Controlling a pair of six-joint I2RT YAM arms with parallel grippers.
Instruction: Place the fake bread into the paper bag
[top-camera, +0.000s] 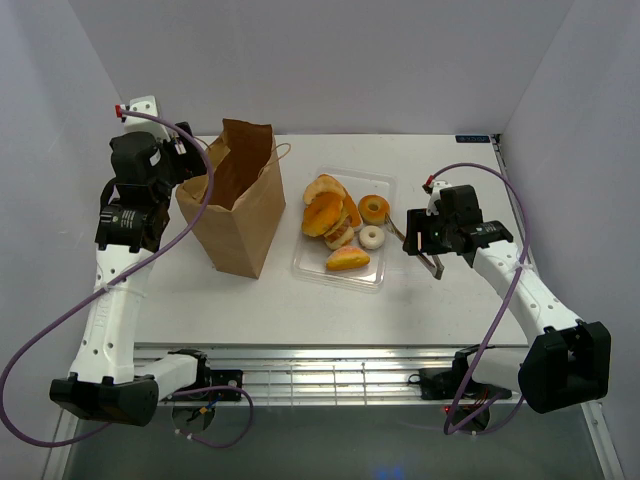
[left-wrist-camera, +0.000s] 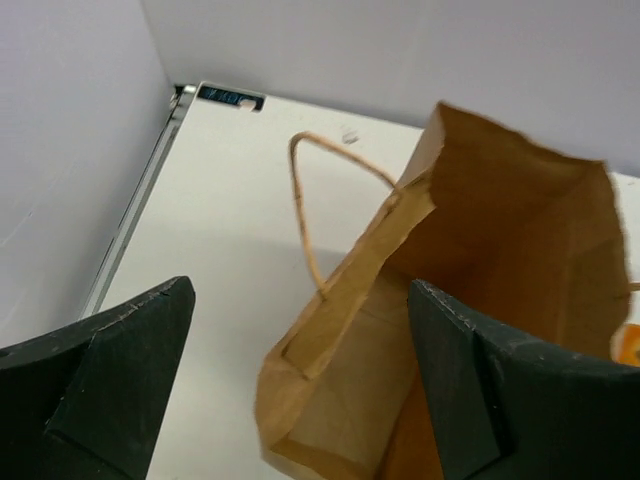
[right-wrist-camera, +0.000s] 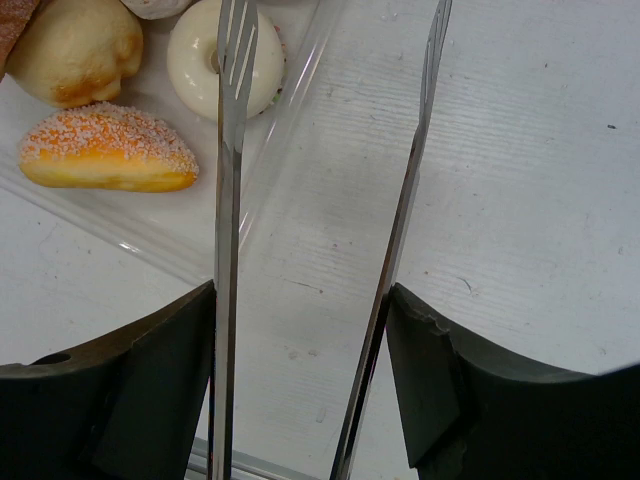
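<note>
The brown paper bag stands open at the left of the table. My left gripper is open at the bag's left rim; in the left wrist view the bag's corner lies between its jaws, with a string handle beside it. The fake bread sits in a clear tray: golden buns, an orange ring doughnut, a white doughnut and a sugared bun. My right gripper holds thin metal tongs, their tips spread above the white doughnut and the tray's right edge.
In the right wrist view a sugared bun and a pale roll lie left of the tongs. White walls enclose the table on three sides. A metal rail runs along the near edge.
</note>
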